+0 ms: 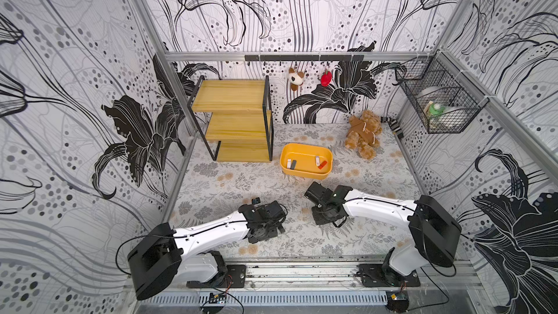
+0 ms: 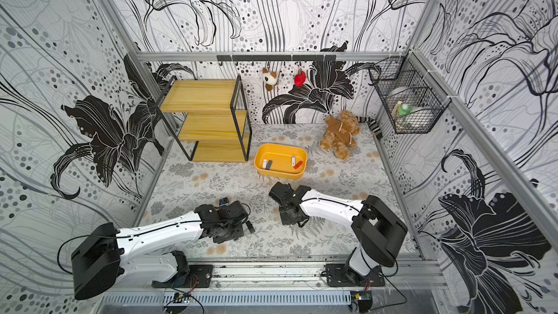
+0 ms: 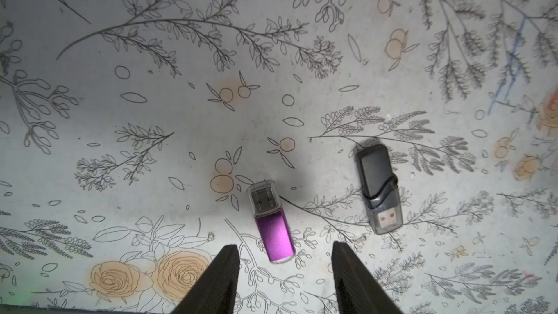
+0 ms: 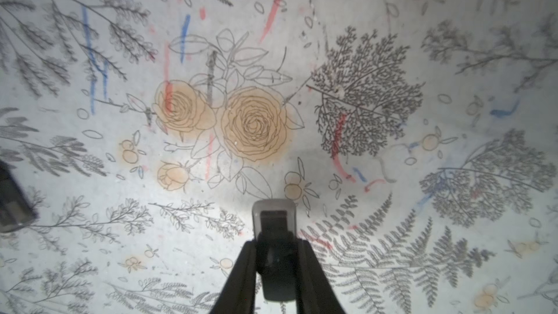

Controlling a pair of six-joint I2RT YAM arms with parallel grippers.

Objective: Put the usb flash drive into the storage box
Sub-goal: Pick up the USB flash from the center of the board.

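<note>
In the left wrist view a purple usb flash drive [image 3: 273, 225] with a clear cap lies on the floral mat. My left gripper [image 3: 285, 250] is open, its fingertips either side of the drive's near end and not touching it. A black usb flash drive [image 3: 377, 185] lies beside the purple one. My right gripper [image 4: 276, 244] is shut on a black usb flash drive [image 4: 273, 215] with a clear cap, just above the mat. The yellow-orange storage box [image 1: 302, 174] [image 2: 279, 174] stands beyond both wrists in both top views, with several drives inside.
A wooden shelf rack [image 1: 238, 119] stands at the back left and a teddy bear [image 1: 363, 134] at the back right. A black wire basket [image 1: 437, 101] hangs on the right wall. A dark blurred object [image 4: 12, 200] shows at the right wrist view's edge.
</note>
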